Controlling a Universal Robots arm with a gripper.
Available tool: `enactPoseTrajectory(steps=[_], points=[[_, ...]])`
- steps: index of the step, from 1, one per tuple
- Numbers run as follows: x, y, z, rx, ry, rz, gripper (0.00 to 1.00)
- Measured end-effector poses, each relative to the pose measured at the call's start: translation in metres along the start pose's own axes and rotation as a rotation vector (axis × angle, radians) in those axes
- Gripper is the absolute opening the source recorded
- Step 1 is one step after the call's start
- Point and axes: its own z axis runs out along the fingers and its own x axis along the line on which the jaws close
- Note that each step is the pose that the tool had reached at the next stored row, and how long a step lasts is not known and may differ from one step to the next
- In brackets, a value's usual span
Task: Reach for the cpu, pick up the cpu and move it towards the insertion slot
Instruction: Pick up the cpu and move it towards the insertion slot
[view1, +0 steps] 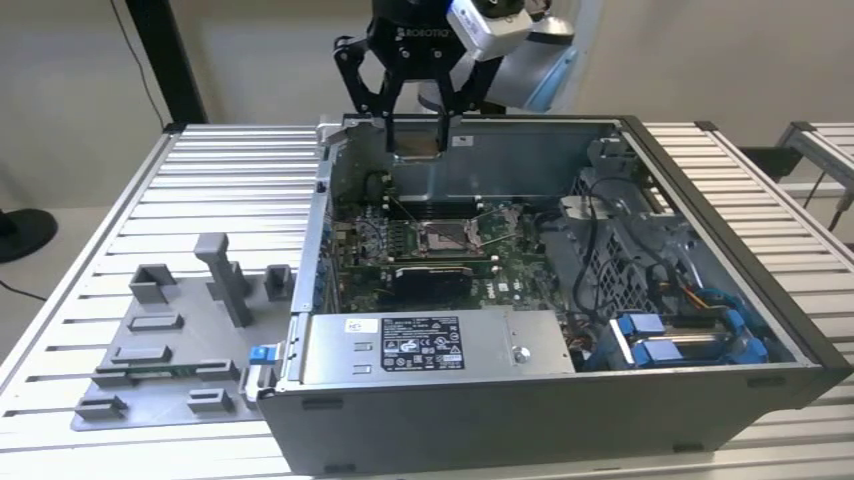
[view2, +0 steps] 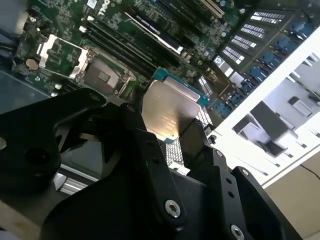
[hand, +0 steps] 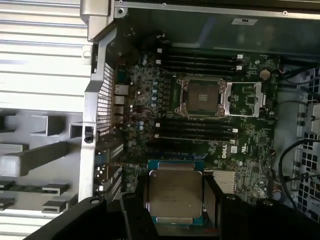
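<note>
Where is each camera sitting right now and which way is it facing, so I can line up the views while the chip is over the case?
Exterior view: off the arm, above the table, looking down into the open computer case; the gripper hangs over the case's far wall holding the cpu.
Second wrist view: on the arm, looking along the black fingers at the cpu and the insertion slot beyond.
First wrist view: on the arm, looking down on the green board; cpu between the fingers, insertion slot apart from it.
All three share cpu and slot.
</note>
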Motion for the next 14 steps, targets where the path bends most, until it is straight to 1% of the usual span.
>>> enactPoseTrajectory(steps=[3,10,13,14], points=[[-0.0125,0.0011,0.0002,0.0000,0.0000,0.000,0.00],[-0.0442,0.0032,0.0009,0.0000,0.0000,0.000,0.00],[-0.0536,0.0042,0.0012,-0.0001,-0.0001,0.000,0.00],[-0.0556,0.0043,0.0012,0.0000,-0.0001,0.000,0.00]])
